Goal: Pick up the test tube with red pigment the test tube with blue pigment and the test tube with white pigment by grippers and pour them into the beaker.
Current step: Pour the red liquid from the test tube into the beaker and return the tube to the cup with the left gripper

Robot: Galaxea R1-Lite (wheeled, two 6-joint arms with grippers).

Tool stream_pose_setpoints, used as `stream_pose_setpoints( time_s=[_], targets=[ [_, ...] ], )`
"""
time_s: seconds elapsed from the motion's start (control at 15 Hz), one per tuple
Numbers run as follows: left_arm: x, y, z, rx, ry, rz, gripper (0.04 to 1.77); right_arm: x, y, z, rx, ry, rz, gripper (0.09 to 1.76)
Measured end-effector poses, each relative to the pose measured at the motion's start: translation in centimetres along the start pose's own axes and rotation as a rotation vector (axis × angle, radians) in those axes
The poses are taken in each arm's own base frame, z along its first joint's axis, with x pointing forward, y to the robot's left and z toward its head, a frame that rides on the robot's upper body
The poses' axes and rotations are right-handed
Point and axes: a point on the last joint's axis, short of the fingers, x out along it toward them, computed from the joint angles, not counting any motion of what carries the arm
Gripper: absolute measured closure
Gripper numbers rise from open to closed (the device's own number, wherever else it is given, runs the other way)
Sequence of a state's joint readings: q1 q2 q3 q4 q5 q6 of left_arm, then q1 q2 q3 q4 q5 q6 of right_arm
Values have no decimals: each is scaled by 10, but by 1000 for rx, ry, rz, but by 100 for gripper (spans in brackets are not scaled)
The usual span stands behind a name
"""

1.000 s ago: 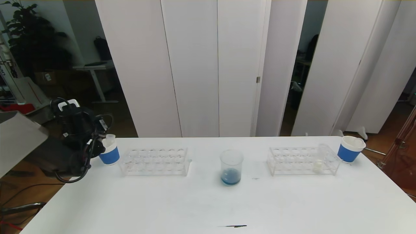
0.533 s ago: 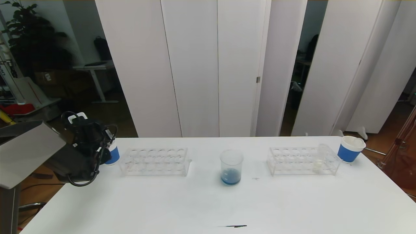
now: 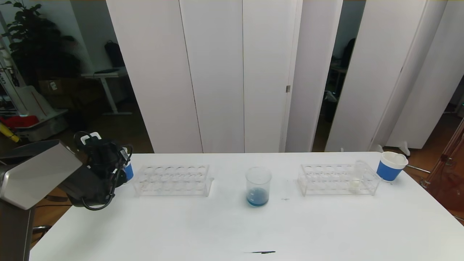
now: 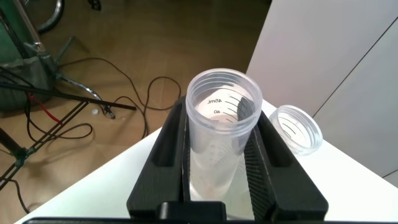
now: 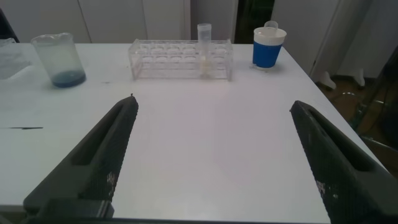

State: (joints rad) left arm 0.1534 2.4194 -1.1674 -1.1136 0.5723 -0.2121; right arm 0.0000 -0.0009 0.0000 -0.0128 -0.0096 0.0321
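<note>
Left end effector (image 4: 217, 168) clenches 1 empty clear tube (image 4: 221, 134) above the blue cup (image 3: 127, 171) at the bench's (image 3: 232, 224) left edge. Right end effector (image 5: 214, 155) hangs spread. Beaker (image 3: 258, 186) holds blue; next I drop this tube, then fetch the white tube (image 3: 354, 183).

Black left gripper (image 3: 121, 165), looped black cables, grey forearm casing
</note>
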Motion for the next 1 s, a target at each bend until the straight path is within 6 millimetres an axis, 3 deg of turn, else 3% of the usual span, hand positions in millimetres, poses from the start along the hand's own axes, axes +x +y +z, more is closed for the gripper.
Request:
stream_pose_setpoints(
  time_s=[0.33,0.4,0.53,0.6,1.0],
  targets=[
    [-1,-1,-1,9,2,-6,119,0,0,0,0,0,1,10],
    [-1,-1,0,9,1,-7,101,0,0,0,0,0,0,10],
    [-1,0,3,5,-5,-4,33,0,0,0,0,0,0,10],
    [-2,-1,4,4,-8,-7,13,0,0,0,0,-1,1,10],
    [-5,1,16,11,-25,-7,8,0,0,0,0,-1,0,10]
  ],
)
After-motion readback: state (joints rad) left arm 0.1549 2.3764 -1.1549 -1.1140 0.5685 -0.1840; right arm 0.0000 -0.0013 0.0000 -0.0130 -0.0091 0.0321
